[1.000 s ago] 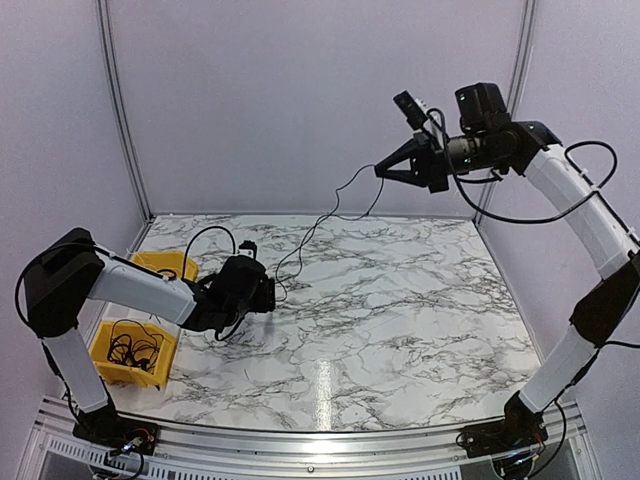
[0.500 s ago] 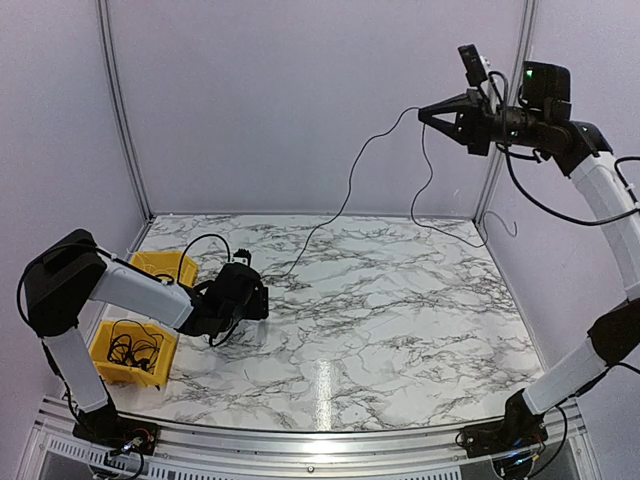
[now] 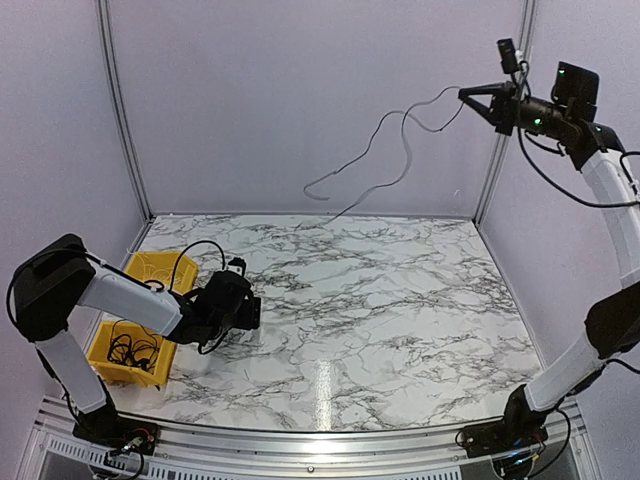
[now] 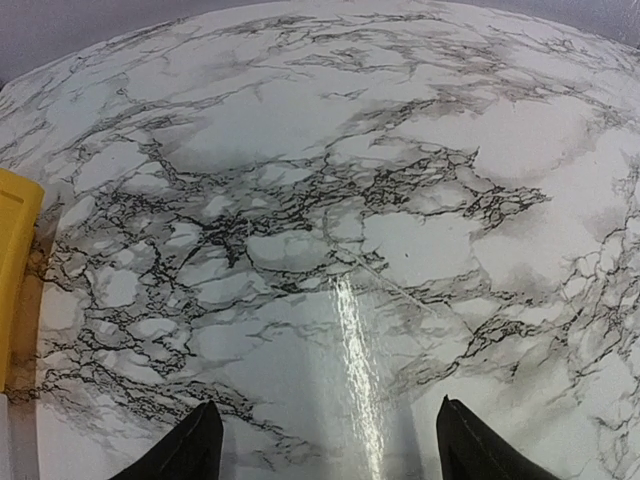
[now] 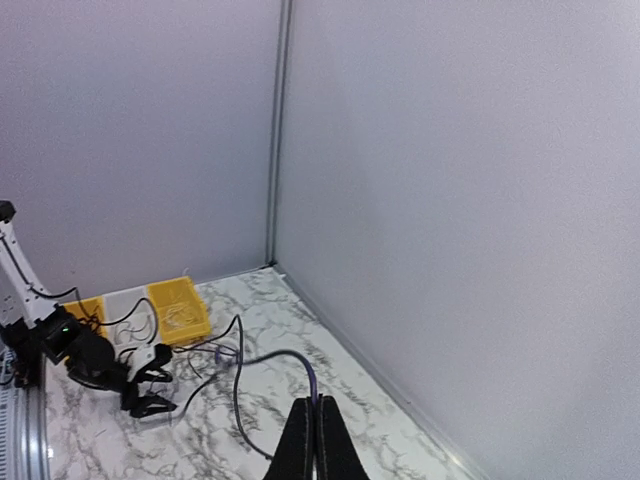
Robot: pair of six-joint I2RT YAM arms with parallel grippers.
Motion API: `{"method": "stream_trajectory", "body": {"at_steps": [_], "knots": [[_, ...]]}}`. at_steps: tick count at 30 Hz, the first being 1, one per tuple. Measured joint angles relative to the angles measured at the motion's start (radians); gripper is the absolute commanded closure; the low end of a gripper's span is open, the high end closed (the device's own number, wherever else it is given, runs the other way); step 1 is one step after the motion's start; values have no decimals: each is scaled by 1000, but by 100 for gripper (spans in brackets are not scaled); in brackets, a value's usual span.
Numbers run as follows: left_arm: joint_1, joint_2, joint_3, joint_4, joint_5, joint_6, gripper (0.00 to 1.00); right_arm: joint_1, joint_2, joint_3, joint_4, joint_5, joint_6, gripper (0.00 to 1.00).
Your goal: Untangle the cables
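Note:
My right gripper (image 3: 466, 93) is high at the back right, shut on one thin cable (image 3: 385, 125). The cable hangs free in the air, trailing left and down, with its loose end above the table's back edge. In the right wrist view the fingers (image 5: 318, 425) are pressed together on the cable (image 5: 270, 358). My left gripper (image 3: 250, 310) is low over the marble table, open and empty. Its two black fingertips (image 4: 195, 452) stand far apart over bare marble. A small bunch of thin black cables (image 3: 132, 348) lies in the near yellow bin (image 3: 105, 368).
A second yellow bin (image 3: 158, 264) stands behind the first at the table's left edge; its side shows in the left wrist view (image 4: 14, 270). Grey walls and a corner post (image 3: 498, 140) stand close to the right arm.
My right gripper has risen up and to the right with the cable. The cable's lower end has come off the table near the left gripper and now swings free. The left gripper shifted slightly left.

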Motion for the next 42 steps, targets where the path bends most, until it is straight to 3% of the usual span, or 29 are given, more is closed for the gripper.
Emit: {"method": "stream_trajectory", "body": {"at_steps": [5,11,16,22,29,33,38,42], "knots": [[0,1,-53,29,32,11,24,-180,-37,50,138,-6,103,100],[0,-34,-92,52,81,40,25,-187,-84,-80,252,-46,171,100],[-2,-198,-116,74,159,84,25,-167,-61,-257,243,-50,151,100],[-16,-388,-114,106,223,125,25,-16,-60,-343,84,63,-57,100],[-50,-525,-69,112,348,185,21,213,-110,-462,18,195,-216,100],[-67,-511,-3,109,405,185,21,318,-85,-492,-8,246,-264,100],[-98,-468,106,98,514,221,32,437,-32,-494,-34,295,-303,100],[-116,-404,195,88,594,259,31,505,15,-489,-55,323,-319,100]]}}
